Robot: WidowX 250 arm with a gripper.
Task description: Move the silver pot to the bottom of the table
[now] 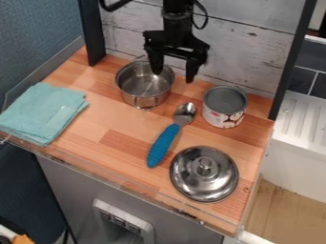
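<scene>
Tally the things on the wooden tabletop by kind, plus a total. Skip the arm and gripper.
Silver pot: 1
Metal lid: 1
Blue-handled spoon: 1
Can: 1
Folded teal cloth: 1
Total: 5

No text, number or sign can be read. The one clear label point(215, 117) is wrapped round the side of the can point(225, 99), which stands on the counter point(121, 125) to the right of the gripper point(173, 75) in the view and nearer the camera than it. The label is white, with red and dark print on it, too small and unclear to make out as words or figures.
</scene>
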